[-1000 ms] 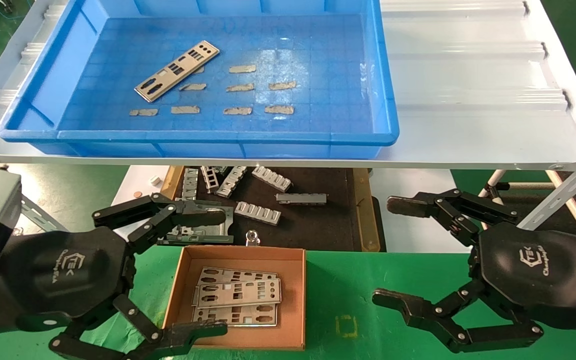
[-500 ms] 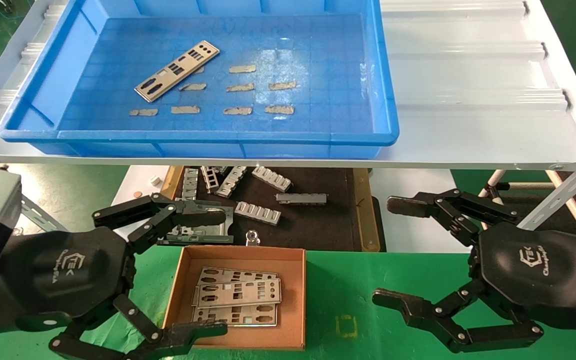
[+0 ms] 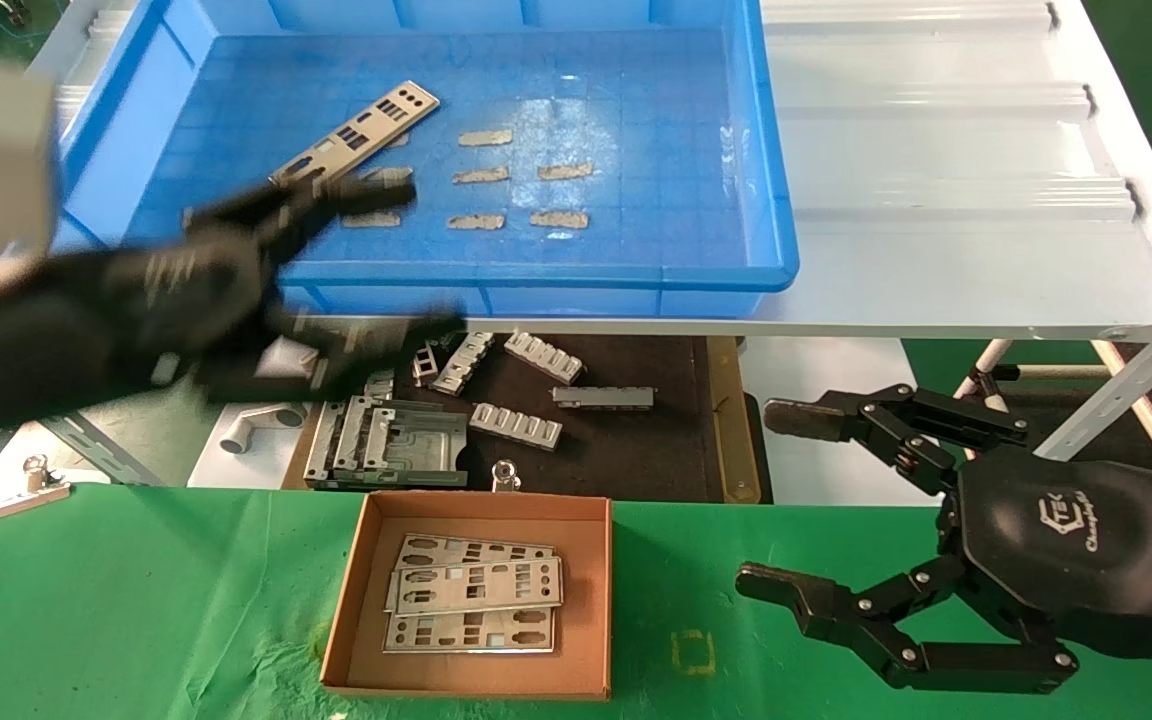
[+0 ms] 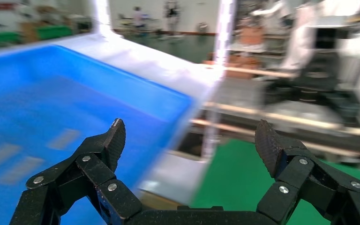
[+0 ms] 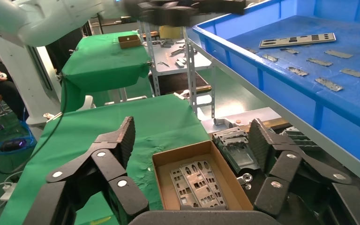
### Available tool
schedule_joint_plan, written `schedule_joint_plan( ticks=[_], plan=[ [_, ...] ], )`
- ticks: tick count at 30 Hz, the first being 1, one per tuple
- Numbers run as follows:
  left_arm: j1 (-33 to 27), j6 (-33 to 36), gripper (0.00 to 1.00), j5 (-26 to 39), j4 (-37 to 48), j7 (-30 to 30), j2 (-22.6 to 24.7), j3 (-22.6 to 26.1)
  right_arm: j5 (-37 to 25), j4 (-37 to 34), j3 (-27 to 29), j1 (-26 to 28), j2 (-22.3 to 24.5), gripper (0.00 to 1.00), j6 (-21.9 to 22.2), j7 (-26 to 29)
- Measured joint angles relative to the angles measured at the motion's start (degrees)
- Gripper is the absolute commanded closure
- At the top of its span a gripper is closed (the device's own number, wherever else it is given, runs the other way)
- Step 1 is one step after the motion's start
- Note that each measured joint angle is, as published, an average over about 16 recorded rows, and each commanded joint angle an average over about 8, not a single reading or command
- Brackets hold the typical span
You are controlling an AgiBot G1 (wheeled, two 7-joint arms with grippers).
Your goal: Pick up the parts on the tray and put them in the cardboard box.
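One silver punched plate (image 3: 354, 141) lies aslant in the far left of the blue tray (image 3: 536, 272). My left gripper (image 3: 396, 262) is open and empty, blurred by motion, over the tray's front rim just below that plate. The left wrist view shows its open jaws (image 4: 191, 140) over the tray's edge (image 4: 51, 108). The cardboard box (image 3: 484, 507) sits on the green cloth and holds three plates (image 3: 476, 590). My right gripper (image 3: 764, 495) is open and empty, to the right of the box. The right wrist view (image 5: 192, 136) shows the box (image 5: 183, 151), its plates (image 5: 197, 183) and the tray's plate (image 5: 297, 40).
Several small grey strips (image 3: 481, 175) lie on the tray floor. Under the white shelf (image 3: 936, 150), a dark wood-framed mat (image 3: 726, 420) holds thick slotted brackets (image 3: 516, 425) and metal frames (image 3: 386, 440). A clip (image 3: 31, 490) lies at the cloth's far left.
My left arm has swung up and forward from beside the box to the tray's front rim, staying open. The right gripper has barely shifted.
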Motion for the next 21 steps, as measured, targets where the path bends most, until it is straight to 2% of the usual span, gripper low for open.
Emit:
schedule_joint_plan(
  ticks=[10, 21],
  plan=[
    [-17.14, -6.39, 0.0, 12.87, 16.76, 0.95, 7.35, 5.25, 0.0, 0.0, 0.0, 0.0, 0.0, 1.0, 0.0, 0.0],
    [-30.19, -6.36, 0.0, 21.53, 38.92, 9.21, 15.15, 9.97, 0.0, 0.0, 0.0, 0.0, 0.0, 1.0, 0.0, 0.0]
  ],
)
